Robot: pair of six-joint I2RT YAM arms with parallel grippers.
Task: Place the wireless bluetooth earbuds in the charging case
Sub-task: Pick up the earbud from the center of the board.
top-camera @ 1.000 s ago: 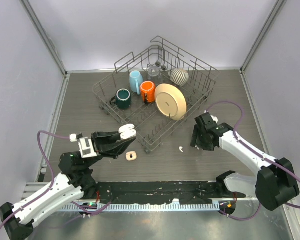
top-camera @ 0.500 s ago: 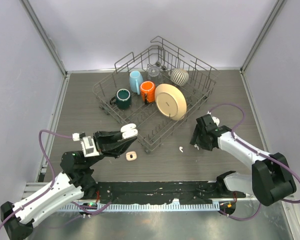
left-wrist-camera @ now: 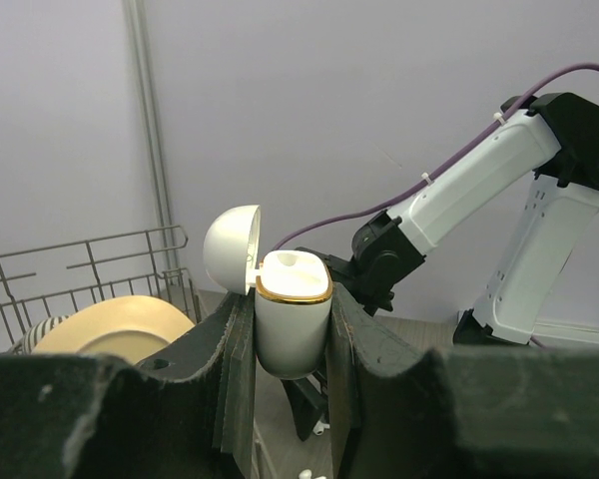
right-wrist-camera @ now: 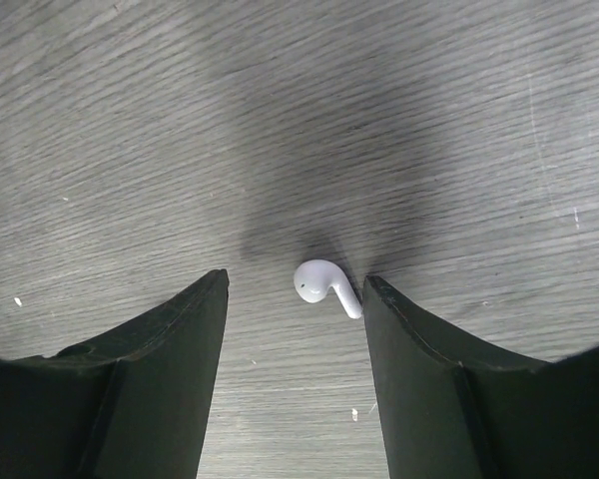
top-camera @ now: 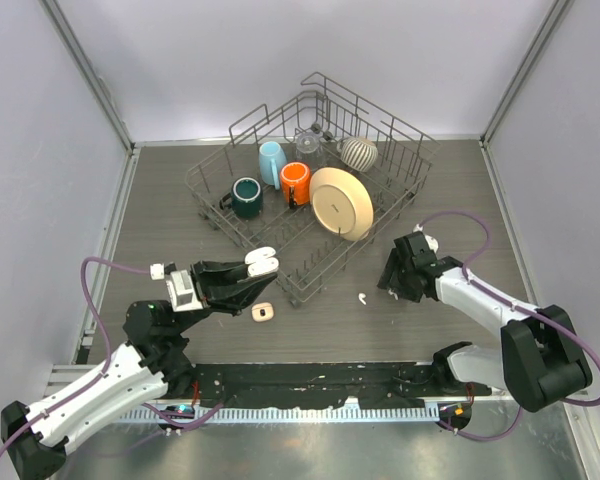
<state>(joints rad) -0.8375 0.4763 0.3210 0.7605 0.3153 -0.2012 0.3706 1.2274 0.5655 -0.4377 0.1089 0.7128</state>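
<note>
The white charging case [left-wrist-camera: 293, 324], gold-rimmed with its lid flipped open, stands upright between the fingers of my left gripper [left-wrist-camera: 292, 299], which is shut on it. From above, that case [top-camera: 261, 264] hangs over the table's near left, by the rack's front corner. In the right wrist view one white earbud [right-wrist-camera: 324, 284] lies on the table between the fingers of my open right gripper [right-wrist-camera: 296, 281], its stem against the right finger. From above, that earbud shows at the right gripper's fingertips. Another earbud [top-camera: 362, 297] lies just left of it.
A wire dish rack [top-camera: 407, 160] fills the middle back, holding a teal mug [top-camera: 247, 197], blue cup [top-camera: 271, 162], orange mug [top-camera: 296, 182], cream plate [top-camera: 342, 203] and striped bowl [top-camera: 359, 152]. A small peach object [top-camera: 263, 313] lies on the table under the left gripper.
The right gripper has crept slightly left and lower towards the table. The left arm has shifted a little, still gripping the case.
</note>
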